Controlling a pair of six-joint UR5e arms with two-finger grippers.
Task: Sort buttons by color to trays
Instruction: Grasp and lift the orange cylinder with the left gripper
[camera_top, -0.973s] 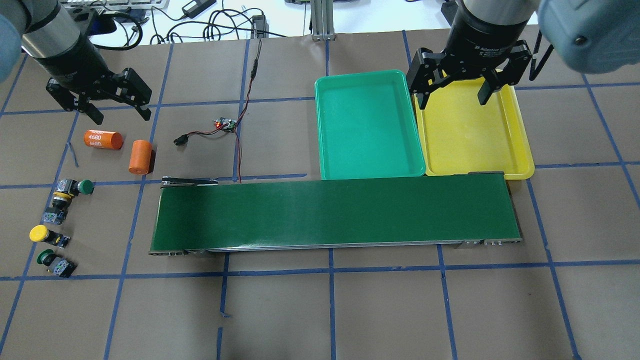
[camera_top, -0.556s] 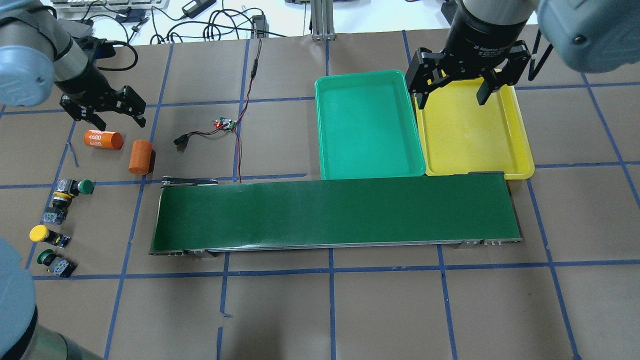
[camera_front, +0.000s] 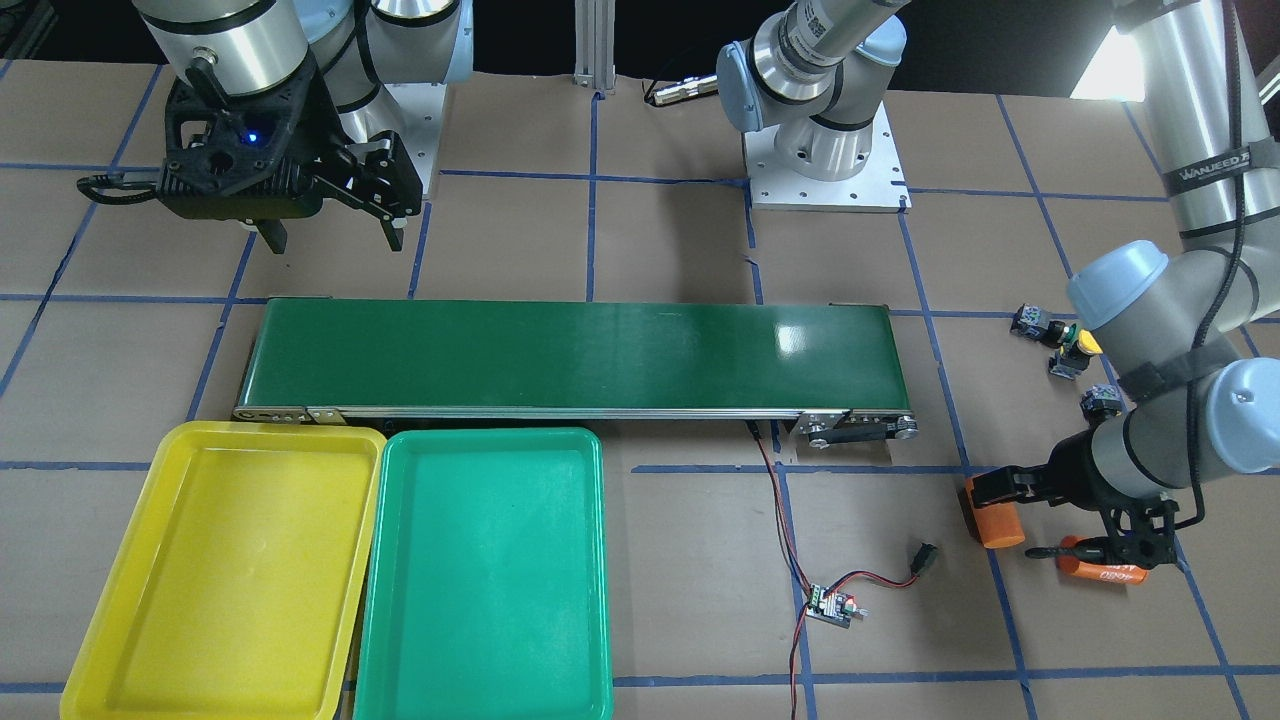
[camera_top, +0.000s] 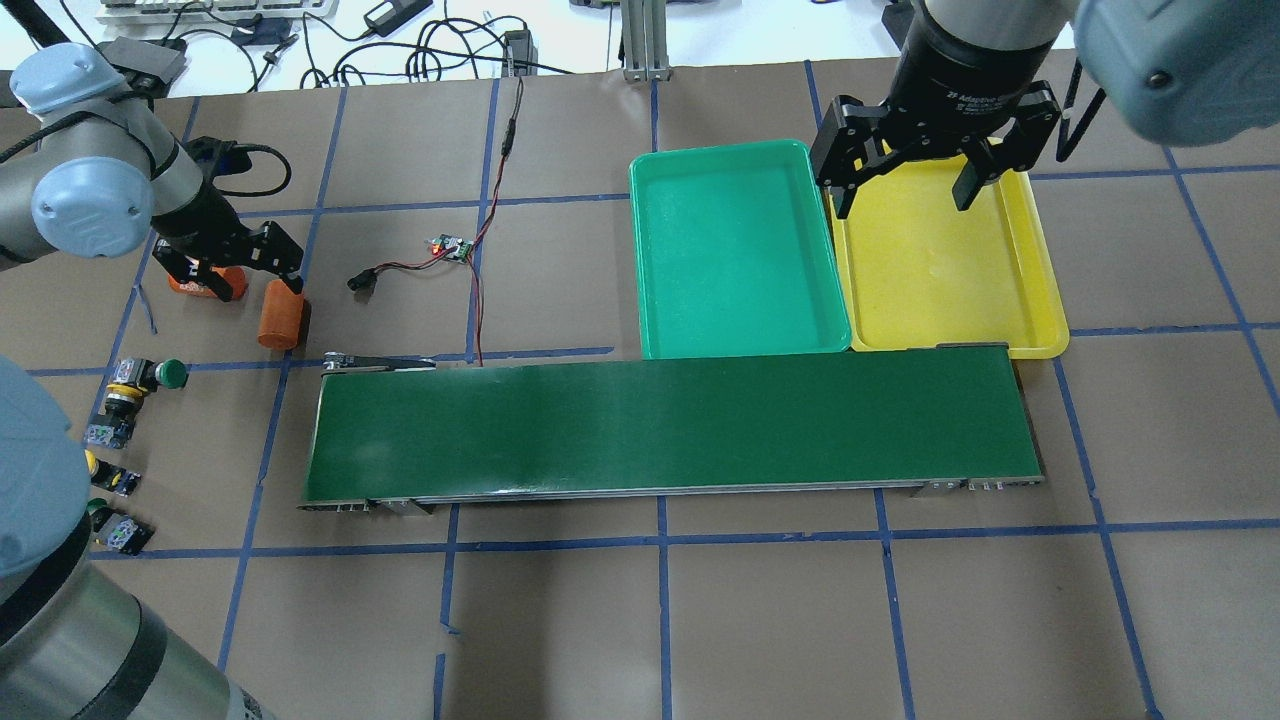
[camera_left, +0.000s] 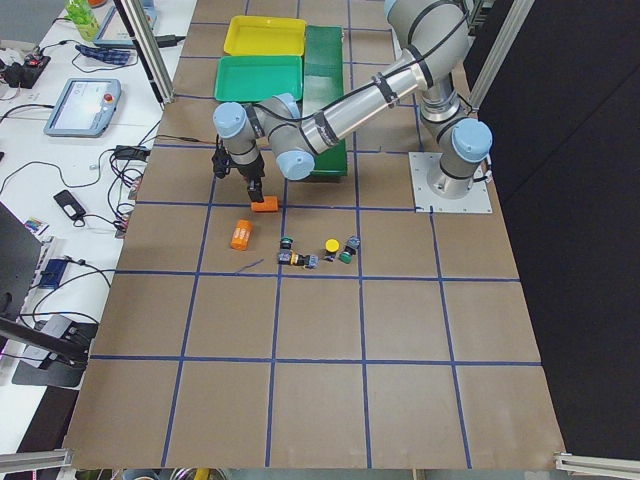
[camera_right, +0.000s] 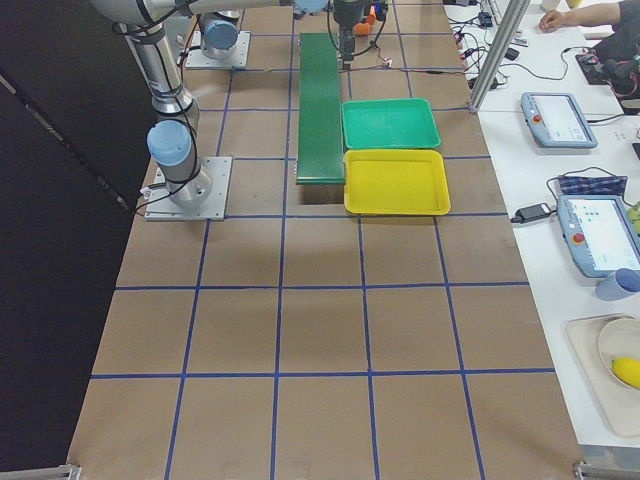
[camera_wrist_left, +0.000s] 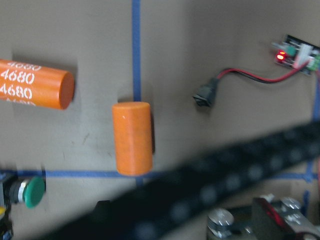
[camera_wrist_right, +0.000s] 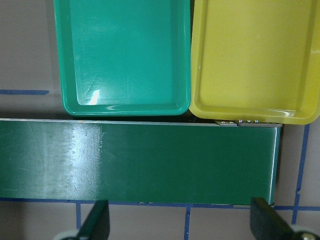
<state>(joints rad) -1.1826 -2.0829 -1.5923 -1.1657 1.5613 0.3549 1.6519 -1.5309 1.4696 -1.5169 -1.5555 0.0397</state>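
Steering the left pincer (camera_top: 252, 280) from here, I have it low over the brown-papered bench (camera_top: 760, 620) with its fingers spread. One finger is above the plain orange cylinder (camera_top: 283, 312), the other over the orange cylinder printed 4680 (camera_wrist_left: 35, 82). I can see nothing gripped.

The plain orange cylinder is what I am going for. The small push-button switches, with round yellow and green caps on black-grey bodies, lie clustered nearer the robot. These buttons (camera_left: 332, 246) are all on the bench, with none in a tray.

The shallow green plastic tray (camera_top: 740, 250) and its yellow twin (camera_top: 950, 280) sit touching, both bare, against the long dark-green conveyor belt (camera_top: 670, 430). The right pincer (camera_top: 905, 200) hangs high near that end, fingers wide apart and empty.

As I judge it, the first pick is not yet made. I would lower the left pincer to the plain orange cylinder, which lies on its side. I would come straight down and close across the rounded body, which looks likely to slip. The other cylinder lies just beside it, so I would keep the fingers narrow. My own elbow hides two buttons from overhead, so I would trust the side view.
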